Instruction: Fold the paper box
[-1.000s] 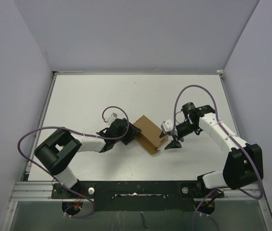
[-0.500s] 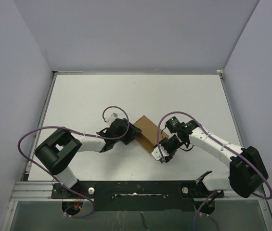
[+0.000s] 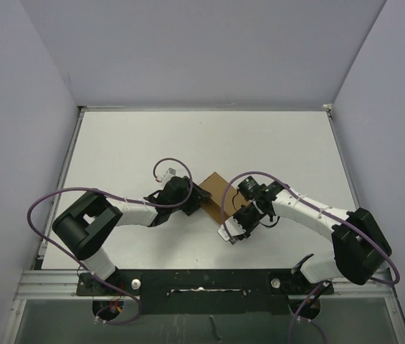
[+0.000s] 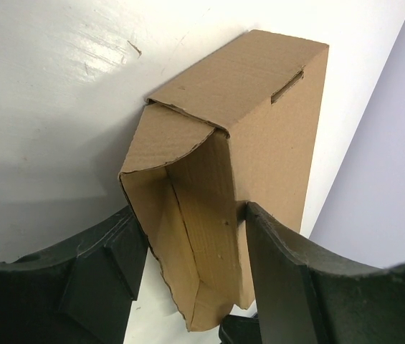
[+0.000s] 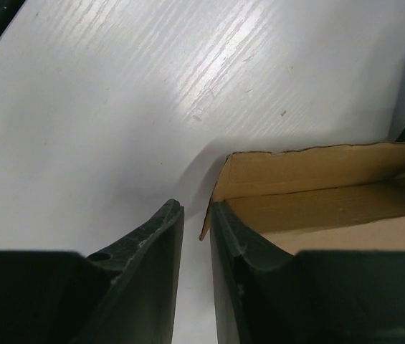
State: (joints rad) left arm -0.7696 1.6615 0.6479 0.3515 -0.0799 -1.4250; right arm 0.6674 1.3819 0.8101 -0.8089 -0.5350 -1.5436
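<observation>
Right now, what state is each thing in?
box: partly folded, one side open, a rounded flap bent inward, resting on the table.
left tool: half open on the box, one finger on each side wall.
right tool: nearly shut with a thin gap, at the box's open corner; whether it grips the wall is unclear.

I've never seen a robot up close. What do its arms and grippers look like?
Both arms, left arm and right arm, have white links between boxy black joints. A purple cable loops along each. The left gripper and right gripper carry matte black, wedge-shaped fingers.
</observation>
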